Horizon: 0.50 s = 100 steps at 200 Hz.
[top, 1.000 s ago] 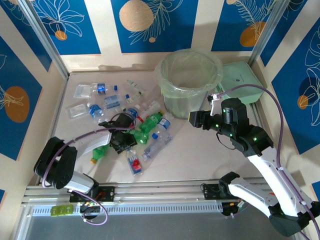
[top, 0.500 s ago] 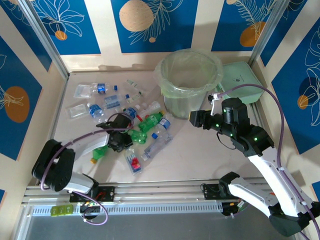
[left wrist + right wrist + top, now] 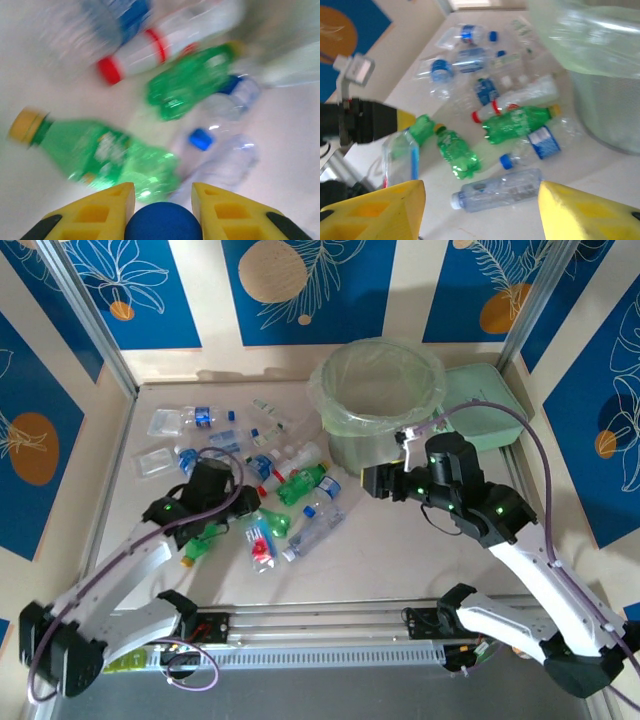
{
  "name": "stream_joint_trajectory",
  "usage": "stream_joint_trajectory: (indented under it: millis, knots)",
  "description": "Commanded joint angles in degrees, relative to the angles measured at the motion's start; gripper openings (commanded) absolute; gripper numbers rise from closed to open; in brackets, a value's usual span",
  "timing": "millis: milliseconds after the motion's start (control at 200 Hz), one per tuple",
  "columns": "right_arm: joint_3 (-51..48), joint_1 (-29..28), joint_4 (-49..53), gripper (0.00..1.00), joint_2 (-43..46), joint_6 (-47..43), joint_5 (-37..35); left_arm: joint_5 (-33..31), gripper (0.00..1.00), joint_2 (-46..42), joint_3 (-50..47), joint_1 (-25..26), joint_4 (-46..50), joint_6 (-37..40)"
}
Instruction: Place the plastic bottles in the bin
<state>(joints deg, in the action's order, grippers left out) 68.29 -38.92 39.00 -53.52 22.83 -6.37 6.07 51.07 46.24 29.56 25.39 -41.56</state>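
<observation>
Many plastic bottles [image 3: 300,485] strewn on table [image 3: 400,540] beside bag-lined bin [image 3: 370,440]; left gripper [image 3: 162,192] clamped on blue-capped bottle [image 3: 162,222]; right gripper [image 3: 481,189] spread wide.

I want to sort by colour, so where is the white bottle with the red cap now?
In the top view the white bottle lies mid-table, left of the bin, just beyond a green bottle.
</observation>
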Motion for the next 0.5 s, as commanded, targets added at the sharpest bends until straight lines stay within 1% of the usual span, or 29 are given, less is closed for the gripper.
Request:
stream_joint_trajectory:
  millis: [0,50,105,160,210,255,290,340,380,425,495]
  knots:
    - [1.5,-1.1,-3.0,0.62,-0.5,-1.8,5.4,12.1,0.09,-2.3,2.0,-0.5,-14.0,5.9]
    - [1.6,-1.0,-3.8,0.61,-1.1,-0.3,6.6,15.8,0.07,-1.6,3.4,-0.5,-17.0,4.9]
    - [2.2,-0.9,-4.0,0.61,-1.9,1.2,7.7,18.4,0.05,-1.2,4.1,-0.5,-21.2,3.2]
    - [3.3,-0.7,-3.7,0.61,-2.9,1.9,9.1,18.9,0.03,-1.2,4.9,-0.5,-23.7,1.3]
    - [4.9,-0.6,-2.1,0.61,-4.4,2.9,9.1,19.1,0.03,-1.4,6.1,-0.4,-24.8,1.2]
    - [7.3,-0.5,-0.4,0.62,-6.0,4.4,8.8,18.9,0.00,-1.8,6.9,-0.3,-25.5,1.2]
    - [9.0,-0.5,0.7,0.62,-7.1,5.6,8.6,19.4,0.00,-2.1,6.7,-0.3,-28.1,0.9]
    - [10.4,-0.8,1.0,0.62,-7.7,6.2,9.0,21.6,0.00,-2.2,5.5,-0.3,-34.3,-0.5]
    - [10.3,-0.9,-0.2,0.62,-7.3,5.6,10.5,23.8,0.00,-1.7,4.2,-0.3,-40.9,-2.5]
    - [9.3,-0.9,-2.7,0.61,-6.6,4.0,14.8,26.6,0.00,-0.5,3.3,-0.3,-47.6,-5.4]
    - [8.2,-0.5,-6.0,0.61,-6.0,2.6,22.1,31.5,0.00,2.8,2.4,-0.3,-60.6,-11.5]
